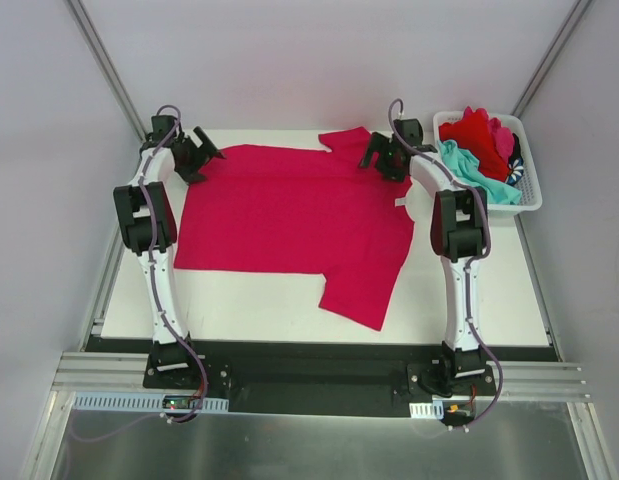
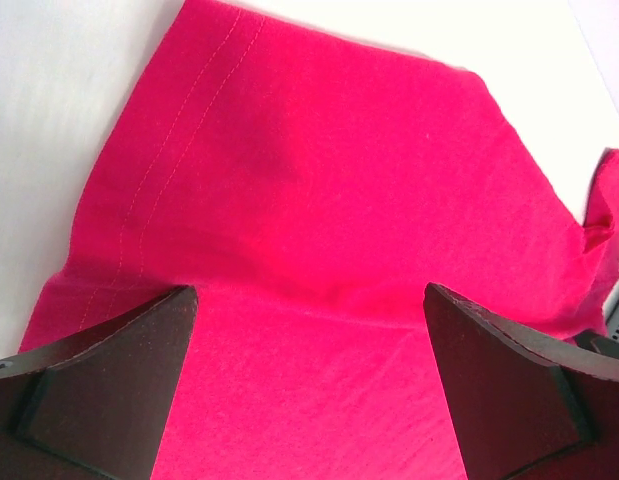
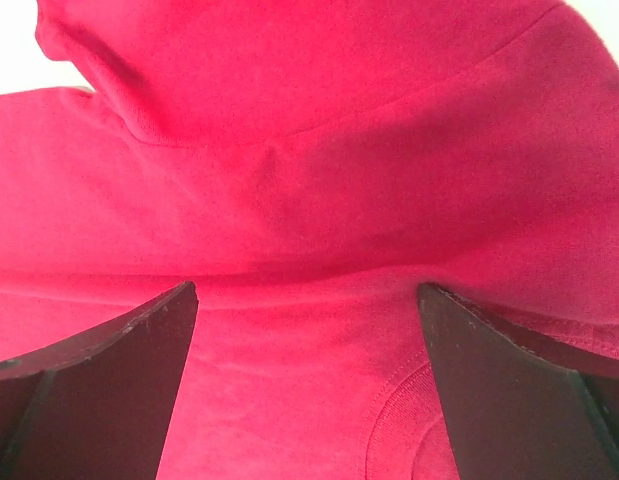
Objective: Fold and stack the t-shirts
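1. I work in a robotics lab cell, not a home. My left arm and right arm are bolted to a black base plate on an aluminium rail.
2. Plain white panels close in the white table at the back and both sides, with bare metal struts running up the corners.
3. Purple cables run exposed along my arms, and a small circuit board sits open at my left base.
4. The only household things are props: a pink t-shirt spread flat and a white basket of bundled shirts at the far right corner.
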{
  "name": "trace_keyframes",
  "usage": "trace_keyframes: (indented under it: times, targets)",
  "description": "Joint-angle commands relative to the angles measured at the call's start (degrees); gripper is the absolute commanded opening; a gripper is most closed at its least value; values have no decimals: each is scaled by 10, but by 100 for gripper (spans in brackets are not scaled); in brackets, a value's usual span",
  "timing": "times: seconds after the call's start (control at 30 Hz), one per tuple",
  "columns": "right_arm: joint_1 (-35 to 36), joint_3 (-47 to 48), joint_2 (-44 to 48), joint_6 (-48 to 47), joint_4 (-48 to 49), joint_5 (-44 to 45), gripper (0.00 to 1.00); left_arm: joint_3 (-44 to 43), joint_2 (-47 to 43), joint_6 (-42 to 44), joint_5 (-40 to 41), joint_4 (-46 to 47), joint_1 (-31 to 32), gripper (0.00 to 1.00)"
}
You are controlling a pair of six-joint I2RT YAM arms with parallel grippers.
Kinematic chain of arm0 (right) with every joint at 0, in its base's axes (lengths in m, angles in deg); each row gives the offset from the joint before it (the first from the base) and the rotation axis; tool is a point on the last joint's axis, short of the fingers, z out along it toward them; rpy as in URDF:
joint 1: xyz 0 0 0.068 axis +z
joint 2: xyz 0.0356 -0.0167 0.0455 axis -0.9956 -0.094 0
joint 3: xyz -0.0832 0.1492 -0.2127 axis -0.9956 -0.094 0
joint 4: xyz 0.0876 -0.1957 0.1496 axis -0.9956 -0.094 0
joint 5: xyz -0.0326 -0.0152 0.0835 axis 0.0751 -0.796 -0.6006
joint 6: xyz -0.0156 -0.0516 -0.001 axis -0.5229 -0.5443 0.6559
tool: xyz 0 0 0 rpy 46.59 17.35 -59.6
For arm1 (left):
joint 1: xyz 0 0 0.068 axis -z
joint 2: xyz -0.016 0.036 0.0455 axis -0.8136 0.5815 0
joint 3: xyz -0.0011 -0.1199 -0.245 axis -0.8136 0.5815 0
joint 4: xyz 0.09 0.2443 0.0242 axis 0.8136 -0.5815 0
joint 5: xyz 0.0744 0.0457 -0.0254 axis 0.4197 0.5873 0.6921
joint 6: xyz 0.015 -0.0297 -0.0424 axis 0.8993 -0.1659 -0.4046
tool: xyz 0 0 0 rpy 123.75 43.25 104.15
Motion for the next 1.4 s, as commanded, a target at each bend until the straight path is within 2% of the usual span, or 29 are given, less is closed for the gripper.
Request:
trace_keyframes:
  times: [0.0, 0.23, 0.37, 0.53, 0.6, 0.63, 0.67, 0.7, 0.73, 0.77, 0.8, 0.83, 0.87, 0.9, 0.97, 1.0, 1.1, 1.2, 1.37]
  targets:
    - [-13, 51, -33, 5, -11, -3, 96, -41, 55, -19, -9, -8, 9, 99]
    - [-23, 143, -63, 8, 3, -41, 96, -108, 82, -33, -31, -4, 14, 99]
    - [-23, 152, 2, 0, 43, -93, 96, -108, -6, -20, -43, -4, 14, 99]
    - [-22, 148, 165, 0, 43, -148, 96, -80, -157, 5, -47, -4, 10, 99]
    - [-20, 65, 238, 3, 43, -151, 96, -19, -246, 10, -42, -5, 9, 99]
    - [-18, 28, 311, 1, 46, -150, 96, 12, -277, 9, -38, -7, 9, 99]
    - [-15, -66, 356, 1, 46, -140, 96, 45, -339, 9, -29, -12, 7, 99]
    - [-14, -114, 395, 7, 46, -129, 96, 119, -372, 3, -22, -16, 7, 99]
    - [-12, -174, 472, 16, 46, -118, 96, 162, -405, -2, -16, -19, 3, 99]
    - [-10, -225, 506, 28, 46, -113, 96, 204, -464, -6, -3, -22, -1, 99]
    - [-10, -331, 538, 52, 46, -114, 96, 290, -494, -23, 6, -33, -5, 99]
    - [-8, -376, 571, 58, 31, -115, 96, 336, -522, -38, 10, -37, -10, 98]
    - [-5, -416, 623, 65, 14, -101, 96, 382, -573, -52, 7, -37, -15, 95]
    - [-3, -500, 650, 81, -1, -96, 96, 464, -596, -73, -3, -39, -31, 94]
    - [3, -570, 717, 100, -48, -68, 96, 536, -653, -89, -4, -50, -48, 89]
    - [5, -628, 736, 122, -71, -61, 96, 599, -669, -103, 1, -54, -68, 87]
    - [8, -709, 810, 159, -91, -47, 96, 692, -715, -116, 13, -64, -101, 83]
    - [10, -767, 861, 177, -105, -32, 96, 732, -721, -119, 24, -60, -148, 75]
    - [11, -780, 867, 167, -118, 16, 96, 713, -657, -99, 63, -21, -164, 70]
